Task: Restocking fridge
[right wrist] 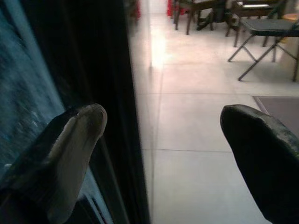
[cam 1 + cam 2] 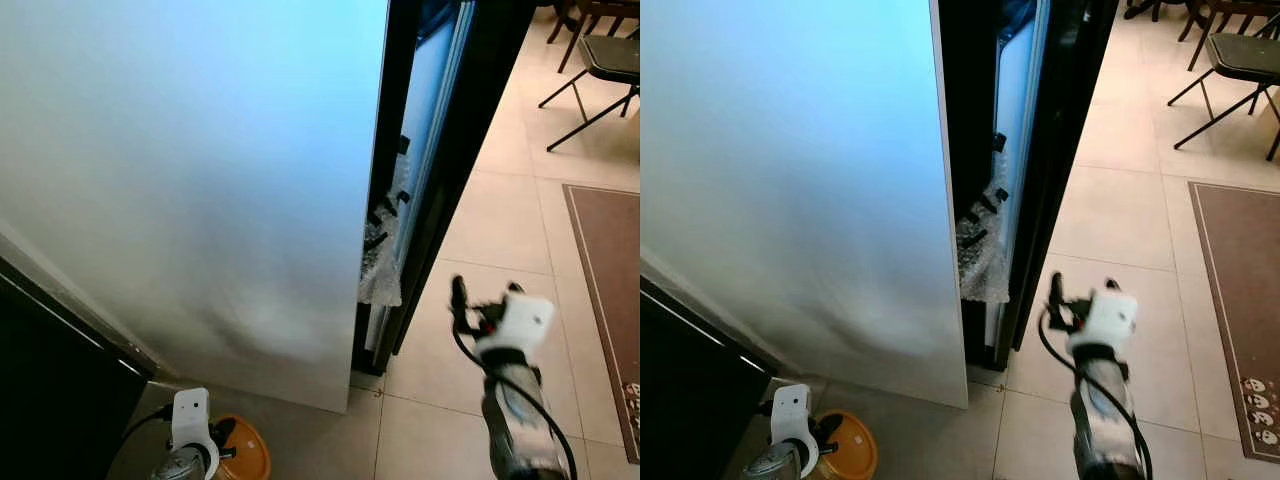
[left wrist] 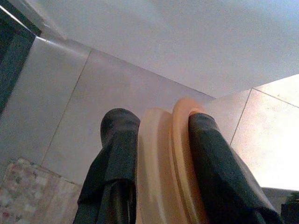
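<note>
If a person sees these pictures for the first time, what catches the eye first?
A big pale fridge door fills the left side, with a dark gap beside it. Low at left, the left tool grips an orange lid. The right tool hangs open by the gap.

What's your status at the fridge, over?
Left gripper shut on flat orange round lid, low by the white fridge door. Right gripper open, raised beside the door's dark edge. Door ajar; crinkled clear plastic hangs in the gap.

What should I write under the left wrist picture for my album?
The left tool pinches an orange lid edge-on above the tiled floor.
</note>
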{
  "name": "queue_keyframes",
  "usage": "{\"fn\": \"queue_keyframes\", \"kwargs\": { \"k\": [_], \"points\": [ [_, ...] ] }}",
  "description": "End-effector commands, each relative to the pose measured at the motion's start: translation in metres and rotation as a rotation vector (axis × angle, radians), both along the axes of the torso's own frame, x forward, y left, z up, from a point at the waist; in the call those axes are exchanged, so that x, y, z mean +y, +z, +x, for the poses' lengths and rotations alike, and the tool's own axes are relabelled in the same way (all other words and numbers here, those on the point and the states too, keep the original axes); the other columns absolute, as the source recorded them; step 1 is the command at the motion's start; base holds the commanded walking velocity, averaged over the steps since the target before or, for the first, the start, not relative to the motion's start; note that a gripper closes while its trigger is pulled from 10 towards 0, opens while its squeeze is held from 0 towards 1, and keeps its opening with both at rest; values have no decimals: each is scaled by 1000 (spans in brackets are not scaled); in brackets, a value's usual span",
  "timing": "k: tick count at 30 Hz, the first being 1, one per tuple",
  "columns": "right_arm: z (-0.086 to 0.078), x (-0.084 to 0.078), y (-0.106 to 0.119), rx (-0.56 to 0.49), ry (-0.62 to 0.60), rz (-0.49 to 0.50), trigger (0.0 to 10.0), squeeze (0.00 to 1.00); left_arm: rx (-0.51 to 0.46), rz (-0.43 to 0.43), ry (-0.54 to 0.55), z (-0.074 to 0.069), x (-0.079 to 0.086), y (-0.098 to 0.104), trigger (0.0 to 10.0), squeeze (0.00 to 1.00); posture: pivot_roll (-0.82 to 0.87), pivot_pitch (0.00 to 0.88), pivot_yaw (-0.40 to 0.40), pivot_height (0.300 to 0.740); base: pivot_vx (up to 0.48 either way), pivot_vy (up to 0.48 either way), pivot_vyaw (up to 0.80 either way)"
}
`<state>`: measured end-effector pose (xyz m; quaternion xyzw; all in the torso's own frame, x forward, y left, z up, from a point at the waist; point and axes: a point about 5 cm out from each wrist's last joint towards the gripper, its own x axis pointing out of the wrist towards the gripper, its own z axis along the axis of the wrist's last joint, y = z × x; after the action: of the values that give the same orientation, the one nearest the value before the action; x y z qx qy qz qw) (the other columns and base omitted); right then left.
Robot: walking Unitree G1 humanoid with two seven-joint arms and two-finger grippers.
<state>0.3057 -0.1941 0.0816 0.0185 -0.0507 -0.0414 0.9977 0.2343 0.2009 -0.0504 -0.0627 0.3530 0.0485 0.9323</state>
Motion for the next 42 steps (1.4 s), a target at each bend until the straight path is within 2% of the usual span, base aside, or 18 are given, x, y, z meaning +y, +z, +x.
{"fn": "queue_keyframes", "kwargs": {
  "k": [1, 3, 5, 8, 9, 10, 11, 12, 13, 18, 19, 20, 21, 29, 42],
  "points": [
    [8, 6, 14, -36, 42, -32, 10000, 0, 20, 2, 11, -7, 3, -4, 10000, 0, -57, 117, 47, 740, 0, 0, 0],
    [17, 15, 26, -53, 94, -53, 10000, 0, 21, 0, 14, -8, 4, -5, 10000, 0, -54, 120, 50, 740, 0, 0, 0],
    [23, 21, 32, -61, 118, -28, 10000, 0, 22, 0, 13, -8, 4, -5, 10000, 0, -56, 121, 54, 740, 0, 0, 0],
    [29, 24, 35, -39, 118, -37, 10000, 0, 22, 0, 11, -7, 4, -4, 10000, 0, -56, 122, 55, 740, 0, 0, 0],
    [34, 26, 40, -36, 116, -43, 10000, 247, 21, -1, 8, -7, 3, -4, 10000, 0, -54, 121, 57, 740, 0, 0, 0],
    [36, 27, 43, -39, 119, -43, 10000, 247, 21, -1, 6, -7, 3, -4, 10000, 0, -50, 121, 57, 740, 0, 0, 0],
    [38, 28, 45, -45, 117, -47, 10000, 776, 21, -1, 6, -7, 2, -4, 10000, 0, -49, 121, 58, 740, 0, 0, 0],
    [41, 28, 49, -52, 108, -51, 10000, 910, 20, -2, 5, -6, 2, -4, 10000, 0, -49, 121, 58, 740, 0, 0, 0],
    [46, 29, 56, -60, 95, -44, 10000, 1000, 20, -2, 4, -6, 2, -4, 10000, 0, -51, 121, 58, 740, 0, 0, 0],
    [56, 23, 66, -58, 37, -56, 10000, 1000, 17, -2, -1, -5, 2, -3, 10000, 0, -47, 125, 56, 740, 0, 0, 0],
    [57, 22, 69, -58, 32, -58, 10000, 180, 17, -3, 0, -5, 2, -3, 10000, 0, -47, 125, 56, 740, 0, 0, 0],
    [59, 21, 71, -58, 31, -59, 10000, 180, 17, -2, 0, -6, 2, -4, 10000, 0, -49, 126, 55, 740, 0, 0, 0],
    [60, 20, 72, -56, 31, -63, 10000, 0, 18, -1, -2, -6, 2, -4, 10000, 0, -47, 125, 56, 740, 0, 0, 0],
    [65, 16, 73, -35, 46, -68, 10000, 0, 21, -7, -3, -7, 0, -5, 10000, 0, -44, 137, 53, 740, 0, 0, 0],
    [49, 33, 42, 47, 109, -65, 10000, 0, 34, -2, -16, -10, -1, -7, 10000, 0, -34, 120, 52, 740, 0, 0, 0]
  ]
}}
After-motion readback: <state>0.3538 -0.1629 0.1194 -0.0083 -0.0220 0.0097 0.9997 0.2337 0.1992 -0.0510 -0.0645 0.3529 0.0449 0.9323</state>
